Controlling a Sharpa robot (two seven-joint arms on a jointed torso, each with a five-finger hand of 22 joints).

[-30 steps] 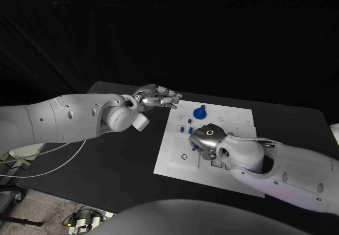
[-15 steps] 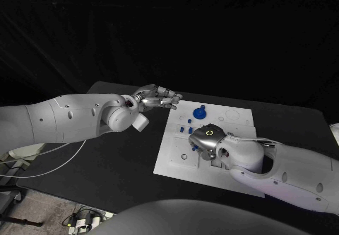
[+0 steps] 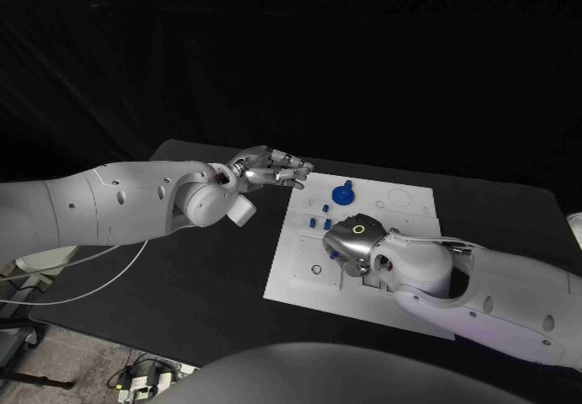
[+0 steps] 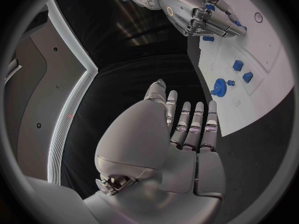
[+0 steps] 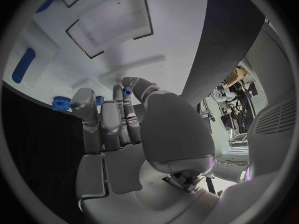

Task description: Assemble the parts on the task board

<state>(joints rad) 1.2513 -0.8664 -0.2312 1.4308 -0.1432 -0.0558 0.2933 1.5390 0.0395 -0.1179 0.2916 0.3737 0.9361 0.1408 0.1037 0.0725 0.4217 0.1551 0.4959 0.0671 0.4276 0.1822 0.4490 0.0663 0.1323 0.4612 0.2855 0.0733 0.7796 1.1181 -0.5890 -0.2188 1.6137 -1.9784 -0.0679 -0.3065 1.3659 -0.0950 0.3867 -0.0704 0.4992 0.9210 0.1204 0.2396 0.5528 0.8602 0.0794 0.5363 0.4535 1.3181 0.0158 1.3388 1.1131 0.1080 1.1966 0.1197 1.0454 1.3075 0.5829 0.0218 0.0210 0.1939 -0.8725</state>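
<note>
Seemingly, small blue part (image 5: 126,92) at right hand (image 5: 124,134) fingers.

Left hand (image 3: 269,167) hovers open; right hand (image 3: 353,244) reaches down, fingers curled.

Black tabletop (image 3: 206,278). White board (image 3: 297,269) lies flat on it, about mid-table, nearer right edge, tilted against tabletop edges. Left part of tabletop dark, bare. Board's near corner reaches toward front edge.

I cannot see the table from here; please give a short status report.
Left hand empty, fingers apart, above the table beside the task board. Right hand over the board, pinching a small blue part. Nothing in the way.
</note>
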